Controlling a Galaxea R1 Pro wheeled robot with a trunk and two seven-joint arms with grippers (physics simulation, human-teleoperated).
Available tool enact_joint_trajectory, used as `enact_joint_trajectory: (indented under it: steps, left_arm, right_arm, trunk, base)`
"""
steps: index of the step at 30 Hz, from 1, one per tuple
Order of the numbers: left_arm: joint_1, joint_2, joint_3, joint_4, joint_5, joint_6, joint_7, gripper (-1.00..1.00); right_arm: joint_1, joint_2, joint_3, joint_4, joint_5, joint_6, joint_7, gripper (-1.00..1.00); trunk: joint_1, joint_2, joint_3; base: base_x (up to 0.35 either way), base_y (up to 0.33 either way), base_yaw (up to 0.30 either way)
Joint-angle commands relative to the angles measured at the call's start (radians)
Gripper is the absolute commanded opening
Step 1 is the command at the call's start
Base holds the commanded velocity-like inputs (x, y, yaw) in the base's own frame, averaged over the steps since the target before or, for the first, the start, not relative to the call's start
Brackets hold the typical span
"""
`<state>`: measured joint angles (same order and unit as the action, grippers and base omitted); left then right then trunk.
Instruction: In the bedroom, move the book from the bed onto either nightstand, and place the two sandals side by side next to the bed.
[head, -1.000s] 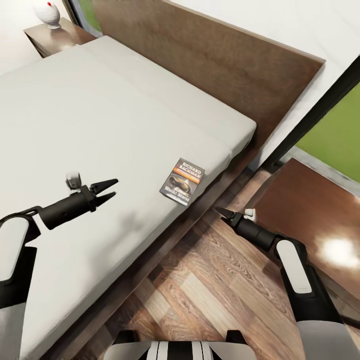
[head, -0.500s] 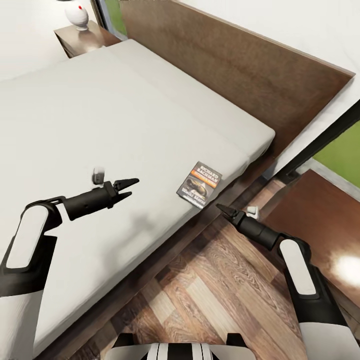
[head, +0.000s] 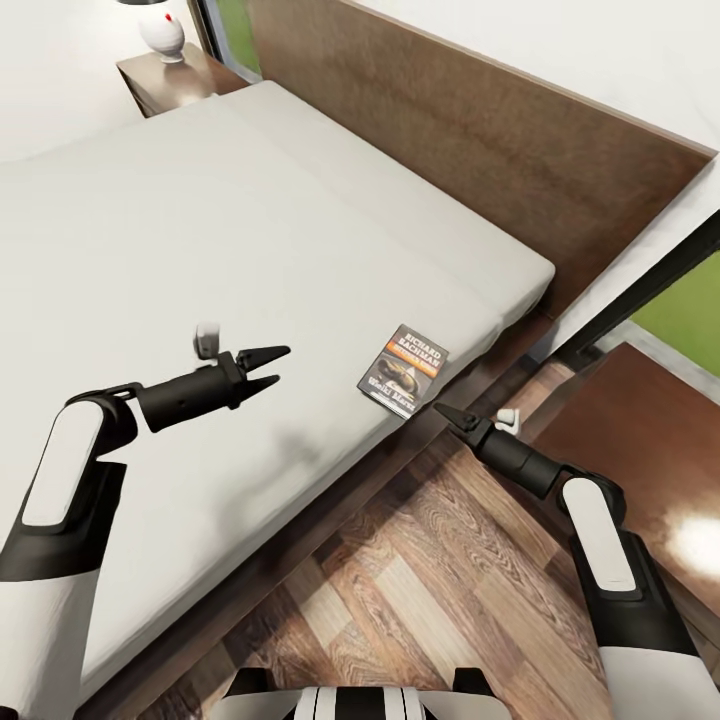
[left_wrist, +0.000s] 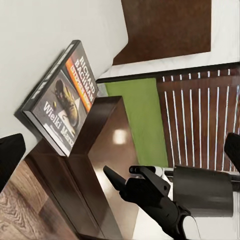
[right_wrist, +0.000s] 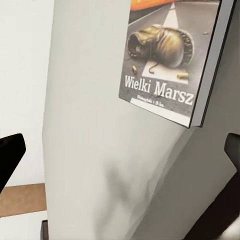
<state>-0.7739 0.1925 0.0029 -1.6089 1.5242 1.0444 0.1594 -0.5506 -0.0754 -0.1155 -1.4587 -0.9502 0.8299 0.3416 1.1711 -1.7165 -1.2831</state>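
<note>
The book (head: 404, 368) lies flat on the pale mattress of the bed (head: 200, 220), close to its near right edge; its dark cover also shows in the left wrist view (left_wrist: 62, 100) and the right wrist view (right_wrist: 170, 65). My left gripper (head: 280, 364) hovers open over the mattress, a short way left of the book. My right gripper (head: 441, 410) points at the book from over the bed's edge, its fingertips (right_wrist: 10, 155) spread wide and open, with nothing between them. One nightstand (head: 640, 440) stands at the right by the window, another nightstand (head: 165, 75) at the far side. The sandals are out of view.
A white lamp (head: 160, 30) stands on the far nightstand. The tall brown headboard (head: 480, 130) runs behind the bed. A black-framed window (head: 640, 290) with green lawn is at the right. Wood-plank floor (head: 430, 560) lies between me and the bed frame.
The head view has shifted, so the bed and book sit further right in the picture. My left gripper has reached closer to the book. The right gripper now sits nearer the book's corner.
</note>
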Motion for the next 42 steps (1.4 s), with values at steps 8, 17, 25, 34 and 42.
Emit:
enact_joint_trajectory:
  steps: [8, 17, 25, 34, 42]
  left_arm:
    - [0.002, -0.001, -0.002, -0.001, 0.032, 0.003, -0.019, 1.0]
    - [0.009, -0.001, -0.006, 0.0, 0.034, 0.003, -0.128, 1.0]
    - [0.013, -0.001, -0.012, 0.0, 0.025, 0.003, -0.141, 1.0]
    - [0.02, 0.0, -0.013, 0.0, 0.023, 0.003, -0.13, 1.0]
    - [0.016, 0.001, -0.012, 0.0, 0.01, 0.003, -0.1, 1.0]
  right_arm:
    - [0.001, 0.003, -0.002, -0.002, 0.001, 0.003, 0.004, 1.0]
    - [0.001, 0.003, -0.001, -0.002, 0.001, 0.002, 0.003, 1.0]
    - [0.001, 0.003, -0.001, -0.002, 0.001, 0.002, 0.002, 1.0]
    - [0.001, 0.003, -0.001, -0.002, 0.0, 0.003, 0.001, 1.0]
    - [0.001, 0.003, -0.001, -0.002, 0.001, 0.003, 0.0, 1.0]
  trunk:
    - [0.0, 0.0, 0.0]
    - [0.023, -0.042, -0.019]
    - [0.054, -0.098, -0.04]
    - [0.069, -0.126, -0.041]
    - [0.069, -0.126, -0.029]
  base:
    - [0.0, 0.0, 0.006]
    - [0.0, 0.0, 0.001]
    - [0.0, 0.0, 0.0]
    - [0.0, 0.0, 0.0]
    - [0.0, 0.0, 0.0]
